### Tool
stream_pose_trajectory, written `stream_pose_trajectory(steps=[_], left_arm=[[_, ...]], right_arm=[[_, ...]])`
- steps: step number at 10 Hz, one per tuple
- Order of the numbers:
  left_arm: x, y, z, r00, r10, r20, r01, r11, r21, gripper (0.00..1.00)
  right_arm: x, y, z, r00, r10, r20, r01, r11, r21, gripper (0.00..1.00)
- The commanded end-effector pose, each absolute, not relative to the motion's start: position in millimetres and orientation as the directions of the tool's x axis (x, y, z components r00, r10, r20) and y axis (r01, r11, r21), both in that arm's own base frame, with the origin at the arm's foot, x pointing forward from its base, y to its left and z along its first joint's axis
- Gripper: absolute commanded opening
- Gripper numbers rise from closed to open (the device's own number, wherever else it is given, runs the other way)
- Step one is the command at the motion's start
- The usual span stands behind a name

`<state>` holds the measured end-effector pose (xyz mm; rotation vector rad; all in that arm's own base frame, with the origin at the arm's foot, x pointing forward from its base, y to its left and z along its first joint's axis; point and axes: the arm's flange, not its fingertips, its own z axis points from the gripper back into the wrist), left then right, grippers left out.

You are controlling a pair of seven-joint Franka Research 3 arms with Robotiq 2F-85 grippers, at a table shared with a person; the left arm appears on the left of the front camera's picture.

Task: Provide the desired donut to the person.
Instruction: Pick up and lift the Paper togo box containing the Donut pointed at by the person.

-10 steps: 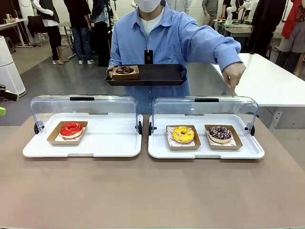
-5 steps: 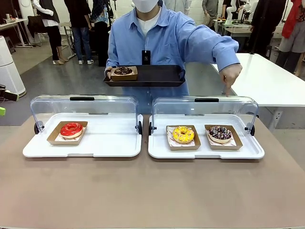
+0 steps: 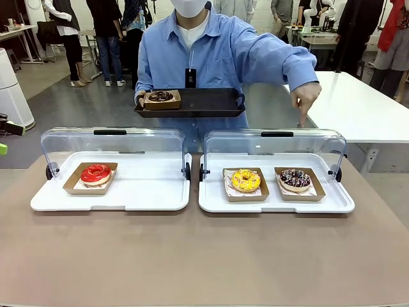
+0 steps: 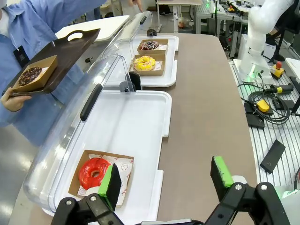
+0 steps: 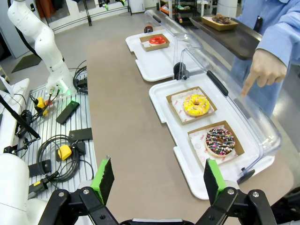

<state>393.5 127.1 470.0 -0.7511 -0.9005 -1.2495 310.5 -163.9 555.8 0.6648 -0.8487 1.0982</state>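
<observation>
Your left gripper [image 4: 165, 178] has its fingers spread wide with nothing between them. It hovers high up, out to the left of the left white tray [image 4: 136, 122], and the red donut [image 4: 93, 172] in its cardboard holder sits beyond one green pad. Your right gripper [image 5: 158, 180] is spread wide too, and empty, over the brown table [image 5: 126, 126]. Ahead lies the right white tray [image 5: 197, 84] with the yellow donut [image 5: 196, 104] and the sprinkled chocolate donut [image 5: 220, 140]. The person [image 3: 211, 51] points a hand [image 3: 305, 96] downward above the raised clear lid [image 3: 275, 144], behind the sprinkled one. The other hand holds a black tray [image 3: 204, 102] carrying another chocolate donut [image 3: 160, 96].
</observation>
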Motion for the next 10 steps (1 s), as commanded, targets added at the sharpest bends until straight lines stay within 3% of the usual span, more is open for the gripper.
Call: stream_pose_trajectory(steps=[1,3,7,10], left_arm=[[393,129,470,0.076,-0.458,0.886,0.985,0.173,0.005,1.00],[393,129,470,0.076,-0.458,0.886,0.985,0.173,0.005,1.00],[393,129,470,0.076,-0.458,0.886,0.985,0.173,0.005,1.00],[393,129,470,0.076,-0.458,0.886,0.985,0.173,0.005,1.00]], right_arm=[[311,-163,557,0.196,0.471,0.860,-0.948,0.316,0.043,1.00],[310,-164,556,0.213,0.483,0.850,-0.944,0.326,0.051,1.00],[358,-102,597,0.175,0.801,0.573,-0.983,0.174,0.056,1.00],[383,-50,572,0.036,0.959,0.282,-0.996,0.011,0.090,1.00]])
